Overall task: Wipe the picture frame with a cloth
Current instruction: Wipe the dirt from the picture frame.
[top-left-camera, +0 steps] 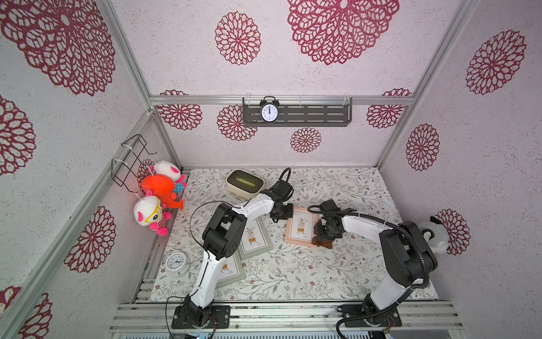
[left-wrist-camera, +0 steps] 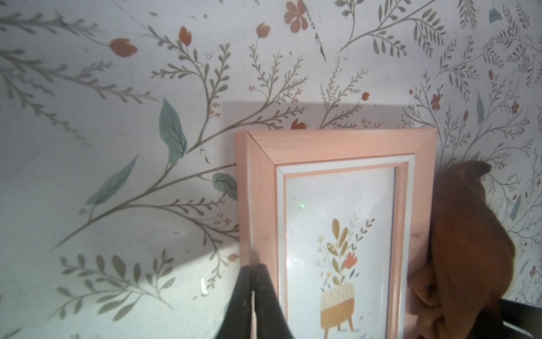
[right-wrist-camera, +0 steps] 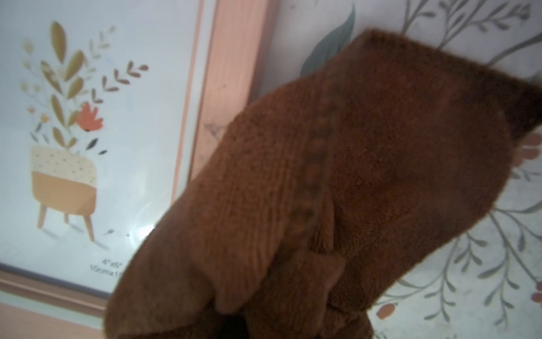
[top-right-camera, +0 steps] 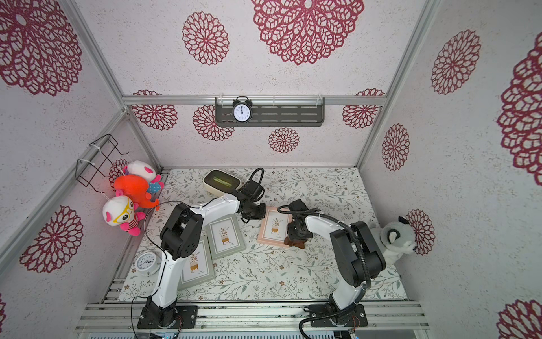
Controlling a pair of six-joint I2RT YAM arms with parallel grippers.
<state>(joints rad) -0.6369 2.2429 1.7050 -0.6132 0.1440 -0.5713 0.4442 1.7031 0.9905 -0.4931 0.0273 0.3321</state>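
The brown cloth (right-wrist-camera: 352, 176) is bunched up in the right jaws, which are squeezed tight on it. The cloth hides their tips in the right wrist view. It hangs over the right edge of the pink picture frame (top-left-camera: 301, 227) and one corner of its glass. The rest of it lies on the flowery counter (top-left-camera: 352, 190) just beside the frame. The frame sits in the middle of the counter. The right arm (top-left-camera: 360, 224) bends in from the near right, wrist pointing down. The left jaws are closed tight too, with nothing between them, and their tips touch the frame's other long edge. The left arm (top-left-camera: 255, 207) reaches over from the near left, elbow up high.
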